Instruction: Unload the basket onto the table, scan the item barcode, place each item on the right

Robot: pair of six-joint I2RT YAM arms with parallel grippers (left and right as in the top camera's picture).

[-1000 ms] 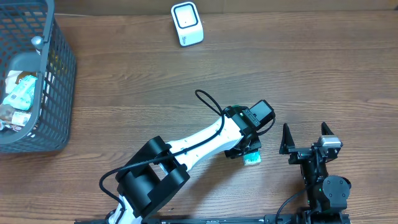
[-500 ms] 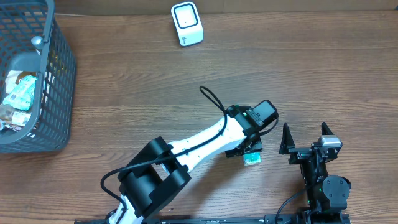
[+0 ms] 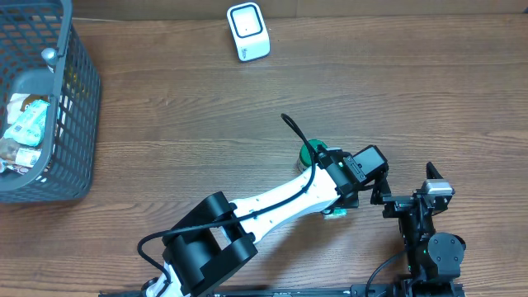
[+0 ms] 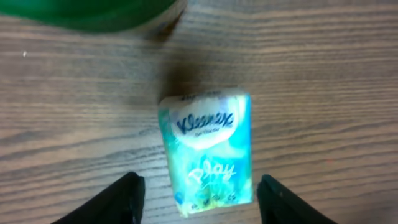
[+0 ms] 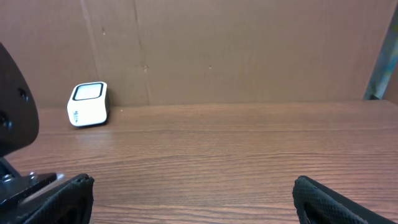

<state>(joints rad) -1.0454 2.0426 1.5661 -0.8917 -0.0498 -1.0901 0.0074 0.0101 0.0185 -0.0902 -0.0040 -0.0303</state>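
Toward the table's (image 3: 165, 124) front edge, the Kleenex pack (image 4: 208, 152) lies flat between the left end effector's (image 4: 202, 188) parted, untouching fingers; the right end effector (image 5: 196, 198) stands wide apart.

The left arm (image 3: 276, 200) reaches from its black base at the near edge diagonally out to the right, its white link nearly fully extended, a black cable (image 3: 290, 129) looping up above the wrist (image 3: 365, 163). The left gripper (image 4: 200, 198) points straight down, its two dark fingers (image 4: 127, 198) spread well apart. The right arm (image 3: 435, 247) sits folded low over its base, and the right gripper (image 5: 193, 199) faces level and forward, jaws at full spread
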